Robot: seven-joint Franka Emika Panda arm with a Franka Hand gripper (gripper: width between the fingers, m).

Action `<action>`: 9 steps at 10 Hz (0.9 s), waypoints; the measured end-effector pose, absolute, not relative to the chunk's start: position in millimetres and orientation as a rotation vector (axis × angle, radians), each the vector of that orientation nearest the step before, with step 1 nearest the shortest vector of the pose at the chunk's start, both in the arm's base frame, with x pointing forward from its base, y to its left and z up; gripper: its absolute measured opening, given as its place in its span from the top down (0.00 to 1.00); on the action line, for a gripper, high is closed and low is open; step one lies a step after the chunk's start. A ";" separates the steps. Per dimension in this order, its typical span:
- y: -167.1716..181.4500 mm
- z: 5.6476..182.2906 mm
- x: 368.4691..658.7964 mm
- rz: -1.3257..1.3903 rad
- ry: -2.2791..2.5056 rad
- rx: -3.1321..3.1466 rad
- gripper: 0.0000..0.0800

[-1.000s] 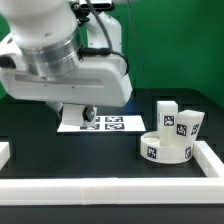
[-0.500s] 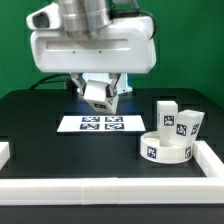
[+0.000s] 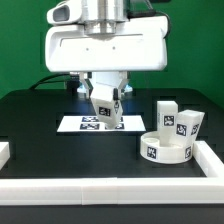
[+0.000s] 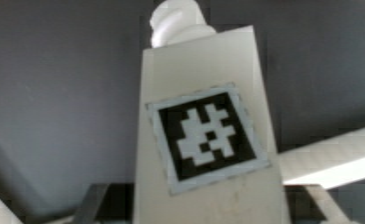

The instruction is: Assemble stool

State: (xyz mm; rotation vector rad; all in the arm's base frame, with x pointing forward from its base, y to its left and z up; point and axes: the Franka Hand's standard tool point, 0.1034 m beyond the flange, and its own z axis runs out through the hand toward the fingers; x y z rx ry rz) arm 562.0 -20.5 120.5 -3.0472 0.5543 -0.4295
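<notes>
One leg [image 3: 105, 108] is clamped in our pincer [image 3: 104, 93], hanging tilted above the marker board [image 3: 72, 125]. The seat [image 3: 172, 153] lies near the exterior view's right, two more legs [image 3: 180, 122] upright at it. We judge this the carrying step: next we must bring the leg over to the seat and line it up. Since a second ago the arm has swung from the exterior view's left to the middle.

Bright, even light; the close-up stool leg [image 4: 200, 120] looks blurred.
</notes>
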 end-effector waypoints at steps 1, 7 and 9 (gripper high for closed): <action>-12.5 121.7 562.8 -0.546 0.529 -3.042 0.59; 18.8 114.1 539.9 -0.842 0.603 -2.955 0.59; 19.6 115.6 538.5 -0.861 0.602 -2.950 0.59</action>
